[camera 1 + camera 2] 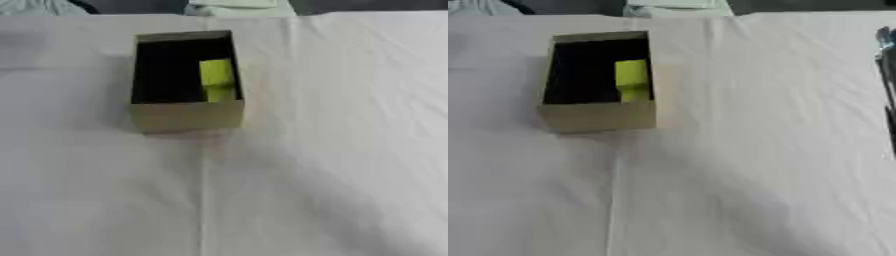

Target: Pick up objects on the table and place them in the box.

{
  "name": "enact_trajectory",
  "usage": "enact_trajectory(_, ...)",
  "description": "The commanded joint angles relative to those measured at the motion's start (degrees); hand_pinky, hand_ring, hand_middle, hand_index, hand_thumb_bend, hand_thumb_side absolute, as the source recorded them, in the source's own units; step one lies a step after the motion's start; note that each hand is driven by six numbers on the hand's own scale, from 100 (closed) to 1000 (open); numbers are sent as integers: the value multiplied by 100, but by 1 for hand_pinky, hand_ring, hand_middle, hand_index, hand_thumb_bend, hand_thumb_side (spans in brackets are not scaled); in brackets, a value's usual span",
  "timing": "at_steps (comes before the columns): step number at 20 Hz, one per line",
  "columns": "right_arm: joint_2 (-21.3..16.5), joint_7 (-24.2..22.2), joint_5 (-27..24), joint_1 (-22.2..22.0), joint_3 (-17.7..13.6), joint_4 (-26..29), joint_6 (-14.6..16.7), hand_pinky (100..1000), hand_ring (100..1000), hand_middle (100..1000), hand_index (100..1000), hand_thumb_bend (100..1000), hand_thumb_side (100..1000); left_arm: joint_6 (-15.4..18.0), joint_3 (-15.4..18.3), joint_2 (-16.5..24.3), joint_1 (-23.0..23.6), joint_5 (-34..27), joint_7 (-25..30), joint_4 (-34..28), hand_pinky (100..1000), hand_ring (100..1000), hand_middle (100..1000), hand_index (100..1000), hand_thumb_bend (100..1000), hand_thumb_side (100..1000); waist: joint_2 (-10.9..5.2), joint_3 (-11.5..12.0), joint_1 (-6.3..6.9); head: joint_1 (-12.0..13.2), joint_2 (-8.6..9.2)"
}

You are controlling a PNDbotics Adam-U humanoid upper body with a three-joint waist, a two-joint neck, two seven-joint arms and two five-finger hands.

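White cloth point(332, 165) covers the table; the box point(185, 116) holds a yellow-green object point(216, 79) against its right wall. Right of the box, a dark arm part point(885, 55) shows, its hand's state untellable. Any next pick should lower gently inside.

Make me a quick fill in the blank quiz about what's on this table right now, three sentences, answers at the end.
1. The yellow-green object lies ____ the box.
2. It rests against the box's ____ wall, as seen from the robot.
3. The table is covered by a ____ cloth.

Missing words: inside; right; white
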State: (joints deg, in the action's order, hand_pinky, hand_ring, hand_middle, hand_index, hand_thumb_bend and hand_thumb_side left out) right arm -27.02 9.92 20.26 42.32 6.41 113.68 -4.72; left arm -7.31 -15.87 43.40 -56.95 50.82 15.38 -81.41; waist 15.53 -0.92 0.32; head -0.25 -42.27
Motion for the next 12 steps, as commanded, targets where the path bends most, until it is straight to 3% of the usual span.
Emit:
enact_trajectory(1,24,-44,72,51,-10,91,-9,815,751,457,879,100,909,-73,-149,133,15,-339,131,-415,100,362,432,595,321,100,-191,20,16,-131,-57)
enact_trajectory(6,79,-70,99,37,14,91,0,815,752,459,878,100,907,-289,-437,254,185,-991,294,-1035,100,354,424,598,252,100,-281,50,50,-258,-171)
enact_trajectory(12,75,-84,97,72,38,91,0,814,752,458,878,100,909,-585,-710,438,368,-1650,375,-1774,100,346,416,599,191,100,-249,72,82,-255,-185)
